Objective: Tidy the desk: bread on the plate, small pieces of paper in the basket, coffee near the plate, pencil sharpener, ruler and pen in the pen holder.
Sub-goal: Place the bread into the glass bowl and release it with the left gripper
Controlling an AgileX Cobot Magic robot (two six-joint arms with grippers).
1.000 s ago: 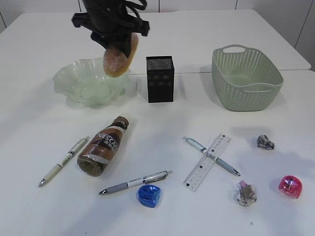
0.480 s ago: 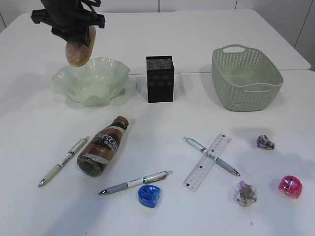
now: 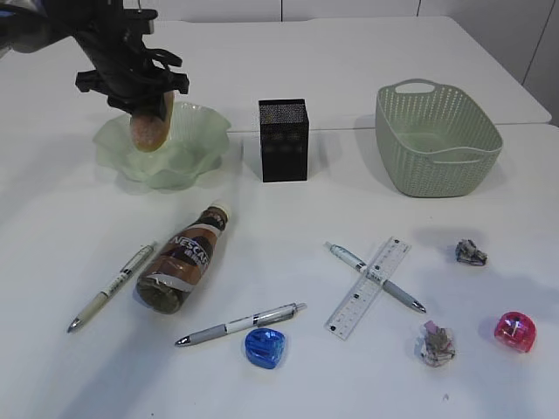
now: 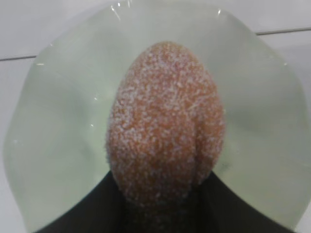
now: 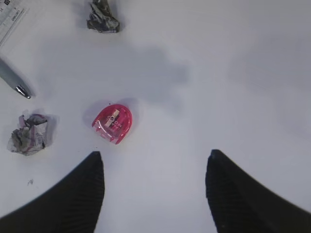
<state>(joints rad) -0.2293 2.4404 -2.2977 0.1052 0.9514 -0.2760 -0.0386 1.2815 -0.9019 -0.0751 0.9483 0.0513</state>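
My left gripper (image 3: pixel 145 98) is shut on the sugared bread (image 3: pixel 151 124) and holds it upright just above the pale green plate (image 3: pixel 199 144). In the left wrist view the bread (image 4: pixel 165 121) hangs over the plate's middle (image 4: pixel 58 126). My right gripper (image 5: pixel 154 162) is open and empty above the table, near the pink pencil sharpener (image 5: pixel 112 124). The coffee bottle (image 3: pixel 182 258) lies on its side. A ruler (image 3: pixel 369 287) crosses a pen (image 3: pixel 395 291). Two more pens (image 3: pixel 113 286) (image 3: pixel 240 324) and a blue sharpener (image 3: pixel 265 346) lie in front.
The black pen holder (image 3: pixel 284 140) stands right of the plate. The green basket (image 3: pixel 437 140) is at the back right. Two crumpled papers (image 3: pixel 436 341) (image 3: pixel 471 252) lie near the pink sharpener (image 3: pixel 515 331); both also show in the right wrist view (image 5: pixel 28 134) (image 5: pixel 103 17).
My left gripper has carried the bread left past the plate's far rim and then down, so it now hangs low over the plate. Nothing else has moved.
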